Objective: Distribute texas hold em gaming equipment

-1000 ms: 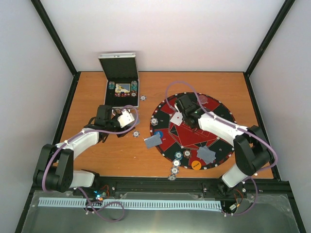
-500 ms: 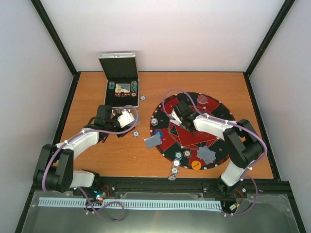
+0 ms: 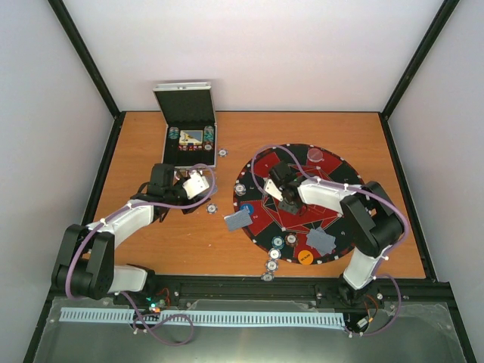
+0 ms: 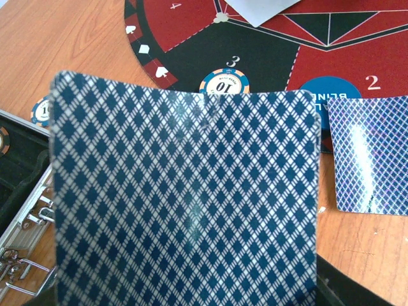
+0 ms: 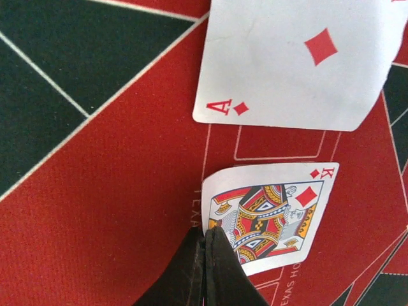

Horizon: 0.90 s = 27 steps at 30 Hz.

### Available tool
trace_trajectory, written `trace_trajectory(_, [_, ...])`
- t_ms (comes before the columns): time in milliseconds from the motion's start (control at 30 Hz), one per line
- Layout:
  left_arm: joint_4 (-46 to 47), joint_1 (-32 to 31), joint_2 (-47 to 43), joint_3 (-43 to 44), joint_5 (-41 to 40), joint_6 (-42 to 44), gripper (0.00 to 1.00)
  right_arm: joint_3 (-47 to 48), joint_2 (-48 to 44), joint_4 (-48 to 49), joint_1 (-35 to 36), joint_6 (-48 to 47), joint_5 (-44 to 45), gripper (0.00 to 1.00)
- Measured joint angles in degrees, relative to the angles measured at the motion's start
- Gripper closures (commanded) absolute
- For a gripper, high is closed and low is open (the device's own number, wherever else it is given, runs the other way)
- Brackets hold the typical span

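My left gripper (image 3: 190, 184) hovers over the wood left of the round mat, shut on a stack of blue-diamond-backed playing cards (image 4: 185, 197) that hides its fingers in the left wrist view. My right gripper (image 5: 205, 239) is low over the red and black poker mat (image 3: 261, 162), shut on the corner of a face-up king of diamonds (image 5: 280, 204). An ace of diamonds (image 5: 299, 60) lies face up just beyond it. On or round the mat are poker chips (image 3: 240, 188), a blue disc (image 3: 246, 209) and an orange disc (image 3: 305, 257).
An open metal case (image 3: 186, 125) with chips stands at the back left. Face-down cards lie at the mat's left edge (image 3: 237, 220) and front right (image 3: 321, 240). Loose chips (image 3: 213, 206) sit on the wood, more by the front edge (image 3: 270, 271).
My right gripper has come nearer and leftward over the mat, down toward the red centre. The left arm and its cards have not moved.
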Motion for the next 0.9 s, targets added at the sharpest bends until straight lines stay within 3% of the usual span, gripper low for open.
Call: trace_trajectory(900, [0.0, 0.0, 0.0, 0.0, 0.02, 0.02, 0.46, 2.86, 3.34, -0.17, 0.0, -0.2, -1.9, 0.97])
